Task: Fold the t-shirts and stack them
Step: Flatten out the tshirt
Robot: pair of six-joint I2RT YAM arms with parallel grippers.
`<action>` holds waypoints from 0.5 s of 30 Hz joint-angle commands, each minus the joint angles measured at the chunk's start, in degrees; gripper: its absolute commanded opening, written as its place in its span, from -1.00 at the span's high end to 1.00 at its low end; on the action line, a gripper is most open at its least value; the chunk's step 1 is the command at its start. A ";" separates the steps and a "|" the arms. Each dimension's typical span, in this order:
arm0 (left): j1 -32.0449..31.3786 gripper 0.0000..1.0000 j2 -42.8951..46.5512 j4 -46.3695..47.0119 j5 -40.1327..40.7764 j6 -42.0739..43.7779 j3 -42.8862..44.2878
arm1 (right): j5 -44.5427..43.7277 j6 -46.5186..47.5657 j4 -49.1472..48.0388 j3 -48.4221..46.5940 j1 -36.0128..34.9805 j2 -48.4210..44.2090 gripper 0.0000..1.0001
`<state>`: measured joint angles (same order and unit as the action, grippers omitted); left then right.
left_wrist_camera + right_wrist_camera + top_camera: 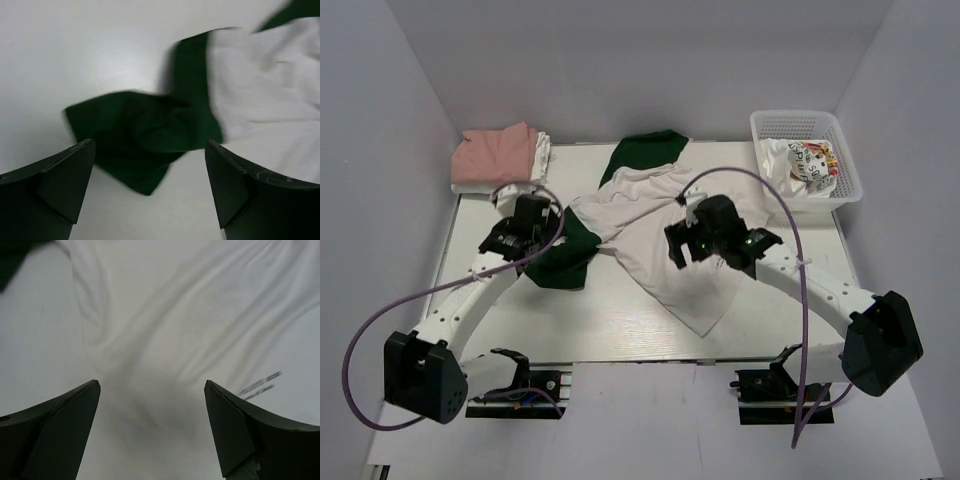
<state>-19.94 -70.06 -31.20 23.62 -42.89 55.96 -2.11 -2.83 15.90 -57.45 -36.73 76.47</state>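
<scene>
While both claws hang spread wide and empty, the large white cloth t-shirt with dark green sleeves lies rumpled and unfolded across mid-table. The left gripper is poised over the crumpled near-left green sleeve, and the right gripper over the wrinkled white body. Flattening looks to be the step in hand. Next, each claw should pinch cloth and draw it outward. A folded salmon-pink shirt sits at the far-left corner.
</scene>
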 commanded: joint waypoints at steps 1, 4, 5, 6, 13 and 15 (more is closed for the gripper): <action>1.93 -1.00 0.35 -15.79 4.42 -15.52 -10.24 | 1.49 -3.57 5.10 5.33 -5.00 -1.84 -0.81; 3.86 -1.00 5.44 -17.32 5.30 -21.26 -17.63 | -1.66 -4.28 12.91 6.21 -10.00 -1.94 -0.81; 3.86 -1.00 6.59 -16.62 5.30 -21.79 -19.04 | -2.19 -4.29 13.54 6.99 -10.64 -1.94 -0.81; 4.64 -1.00 7.56 -14.70 5.30 -21.79 -21.05 | -3.15 -4.64 13.89 7.44 -12.03 -1.85 -0.81; 8.95 -1.00 1.61 -10.02 9.16 -21.27 -20.81 | -3.08 -9.56 13.72 12.62 -18.11 -0.97 -0.81; 10.53 -0.95 -1.38 -8.18 9.17 -20.66 -20.19 | -4.73 -12.36 14.07 13.15 -19.78 -0.09 -0.81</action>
<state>-11.00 -68.69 -42.59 29.26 -61.10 33.98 -4.89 -10.55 29.26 -45.19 -54.68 75.85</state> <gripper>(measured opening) 0.981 0.904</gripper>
